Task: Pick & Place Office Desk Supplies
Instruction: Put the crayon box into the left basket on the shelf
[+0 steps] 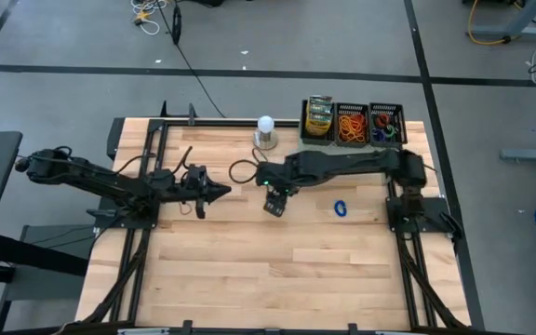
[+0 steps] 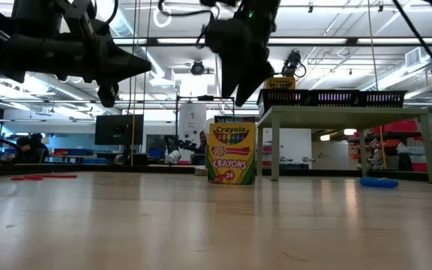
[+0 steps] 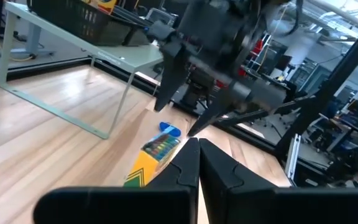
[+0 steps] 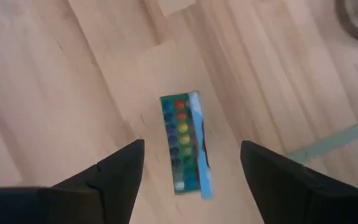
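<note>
While only the right arm hangs over the table's middle: readings as follows.
Right gripper: fingers spread wide, nothing held, directly above the crayon box.
Crayon box: upright on the table, near its centre, free of the fingers.
Left gripper: fingers pressed together, empty, toward the left edge.
Blue rubber band: flat on the wood, toward the right edge.
Black mesh baskets: three, far right corner, on the pale green riser.

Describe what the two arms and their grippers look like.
Both arms are dark, jointed and slim, with black cables looping alongside. The left gripper ends in two black wedge-shaped fingers. The right gripper has matching tapered black fingers, and a small green light glows near its wrist.
</note>
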